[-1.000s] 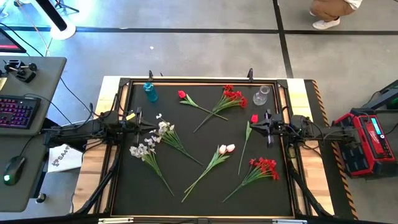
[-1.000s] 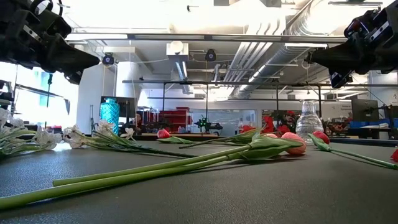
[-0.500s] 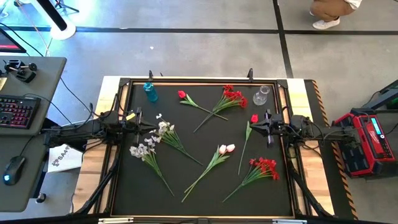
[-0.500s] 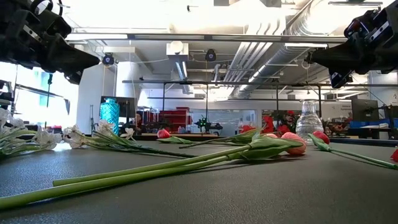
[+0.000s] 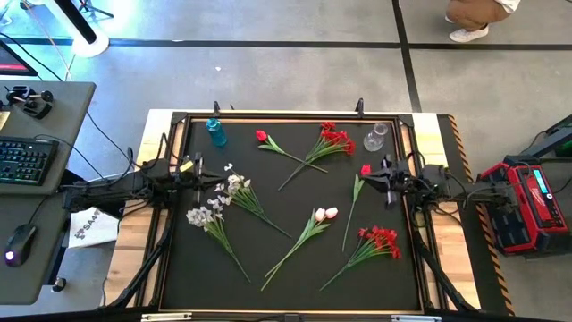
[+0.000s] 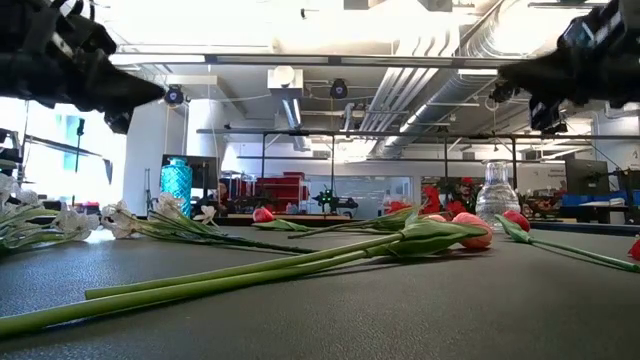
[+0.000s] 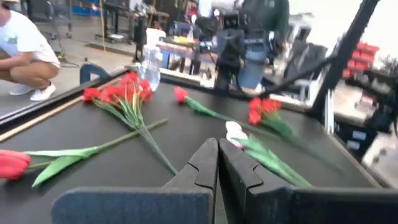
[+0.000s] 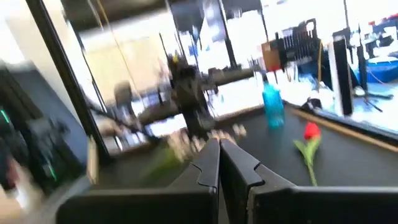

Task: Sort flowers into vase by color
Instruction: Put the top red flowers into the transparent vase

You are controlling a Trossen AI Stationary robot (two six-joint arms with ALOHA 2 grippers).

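Green-stemmed flowers lie flat on the black mat point(image 5: 295, 268). There are two white sprays point(image 5: 234, 188) point(image 5: 204, 216), pink-white tulips point(image 5: 323, 214), two red sprays point(image 5: 335, 139) point(image 5: 380, 237) and two red buds point(image 5: 261, 136) point(image 5: 365, 170). A blue vase point(image 5: 215, 131) and a clear vase point(image 5: 376, 136) stand near the far edge. My left gripper point(image 5: 204, 179) hovers shut above the mat's left side, beside the white sprays. My right gripper point(image 5: 369, 177) hovers shut over the right side, by a red bud. In their wrist views the left gripper point(image 7: 217, 149) and right gripper point(image 8: 219, 146) each show both fingertips together.
The mat has a raised dark frame point(image 5: 175, 206) around it. A desk with keyboard and mouse point(image 5: 27, 161) stands to the left, and a red tool case point(image 5: 523, 201) to the right. A person crouches beyond the far edge point(image 7: 18, 50). Bare mat lies along the near edge.
Both grippers have risen a little above the mat and stayed shut. No flower has moved.
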